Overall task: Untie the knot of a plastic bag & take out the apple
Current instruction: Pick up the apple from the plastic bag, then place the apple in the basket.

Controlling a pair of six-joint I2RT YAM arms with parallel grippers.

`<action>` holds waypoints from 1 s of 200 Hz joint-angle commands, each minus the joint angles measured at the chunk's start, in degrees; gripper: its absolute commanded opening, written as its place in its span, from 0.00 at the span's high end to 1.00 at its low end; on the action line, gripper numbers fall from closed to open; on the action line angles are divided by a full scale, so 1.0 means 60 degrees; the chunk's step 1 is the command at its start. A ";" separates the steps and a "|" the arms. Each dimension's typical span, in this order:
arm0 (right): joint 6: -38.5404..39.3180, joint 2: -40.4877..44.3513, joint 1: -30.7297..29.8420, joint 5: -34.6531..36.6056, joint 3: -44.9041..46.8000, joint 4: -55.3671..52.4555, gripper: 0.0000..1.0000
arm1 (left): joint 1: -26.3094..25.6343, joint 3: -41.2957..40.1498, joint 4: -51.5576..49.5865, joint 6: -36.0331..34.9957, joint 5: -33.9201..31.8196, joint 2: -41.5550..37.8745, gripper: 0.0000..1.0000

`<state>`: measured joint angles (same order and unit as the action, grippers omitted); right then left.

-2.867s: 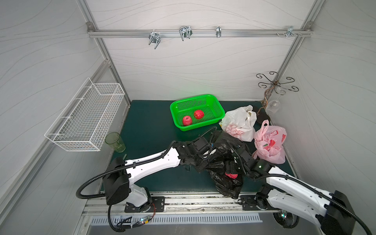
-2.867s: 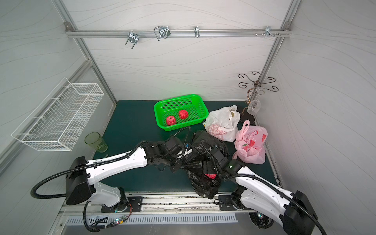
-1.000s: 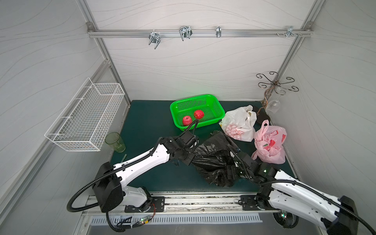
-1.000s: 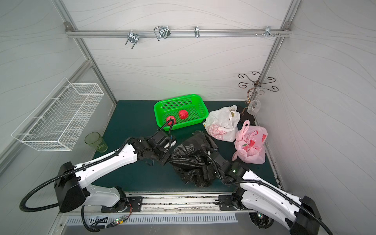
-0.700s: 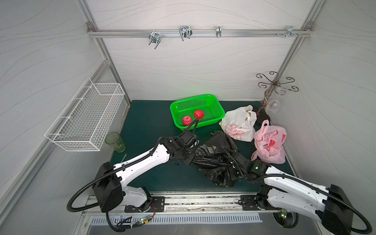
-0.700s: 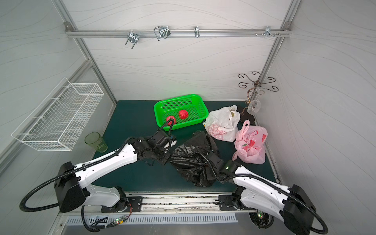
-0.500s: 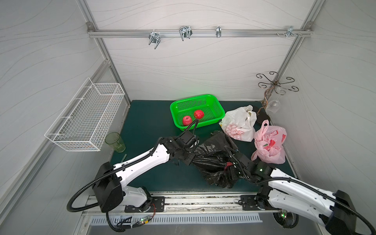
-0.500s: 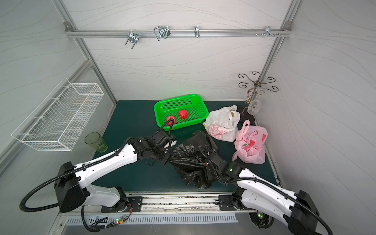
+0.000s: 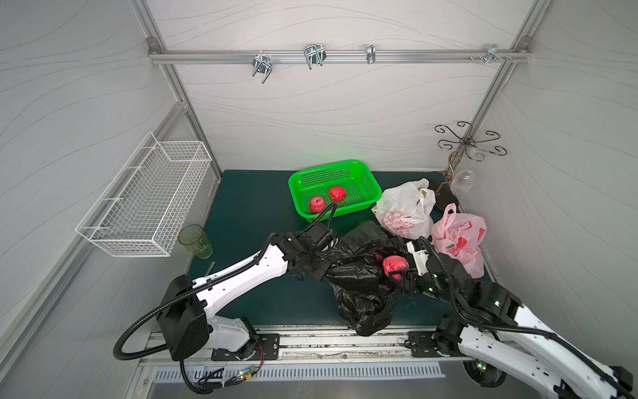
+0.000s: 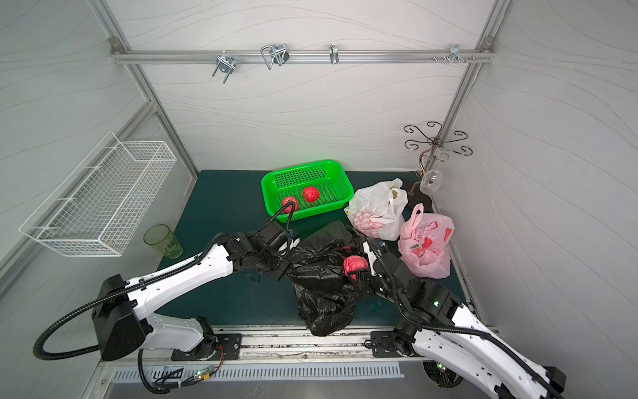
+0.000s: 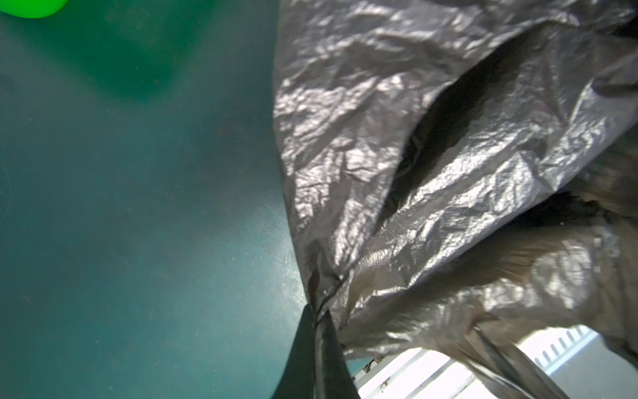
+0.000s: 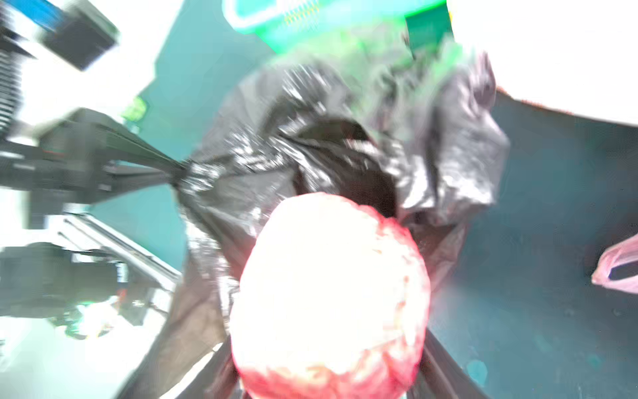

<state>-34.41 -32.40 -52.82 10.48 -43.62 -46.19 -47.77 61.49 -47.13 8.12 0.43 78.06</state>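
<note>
Red and mottled, the apple point(image 9: 394, 264) sits just right of centre in the lower half of both top views. It is clamped between the fingers of your right gripper point(image 9: 397, 271), whose jaws press on it from either side. It is over the right edge of the black plastic bag point(image 9: 359, 283), and a smaller patch of red shows among the bag's folds just up and left of it. In the right wrist view the apple point(image 12: 331, 293) fills the lower middle of the frame, blurred and washed out, with the bag's dark mouth right above it. Your left gripper point(image 9: 322, 271) is pressed together on a gathered twist at the bag's left side; the left wrist view shows that pinch point(image 11: 316, 312) at lower centre, with the plastic fanning out to the upper right. The bag lies crumpled on the dark green mat point(image 9: 255, 207), its lower end reaching the mat's bottom edge. Above centre stands the green basket point(image 9: 366, 177) holding two more apples. A white bag point(image 9: 402, 207) and a pink bag point(image 9: 459, 238) sit at the right, and a green cup point(image 9: 195, 241) at the left.
</note>
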 commanded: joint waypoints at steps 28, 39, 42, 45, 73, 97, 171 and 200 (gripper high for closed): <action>0.0556 -0.0298 -0.0045 0.0643 -0.1151 -0.0202 0.46 | 0.0021 0.1633 -0.0747 -0.0991 -0.0726 0.0170 1.00; 0.0756 -0.0630 -0.0019 0.0931 -0.1611 -0.0135 0.45 | 0.0032 0.2171 -0.1018 -0.1365 -0.1015 0.0312 1.00; 0.0819 -0.0720 -0.0016 0.0996 -0.1740 -0.0114 0.45 | 0.0045 0.2336 -0.1098 -0.1481 -0.1084 0.0365 1.00; 0.0873 -0.0845 -0.0008 0.1053 -0.1871 -0.0096 0.45 | 0.0054 0.2506 -0.1183 -0.1611 -0.1166 0.0388 1.00; 0.1436 -0.1969 0.0295 0.1355 -0.3001 0.0102 0.45 | 0.0213 0.3918 -0.1859 -0.2626 -0.1715 0.0847 1.00; 0.1861 -0.3072 0.1182 0.0573 -0.3776 0.0491 0.46 | 0.0354 0.4949 -0.2172 -0.3111 -0.2081 0.1259 1.00; 0.1711 -0.6956 0.3305 -0.1096 -0.5109 0.3302 0.48 | 0.0885 0.4221 -0.0592 -0.3002 -0.1705 0.0915 1.00; 0.2029 -0.8811 0.3638 -0.0843 -0.5911 0.4060 0.48 | 0.0939 0.3222 0.0251 -0.2737 -0.1185 0.0406 1.00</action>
<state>-23.90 -78.87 -32.53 5.89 -74.91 -28.40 -42.57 83.77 -51.05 -8.93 -10.00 83.40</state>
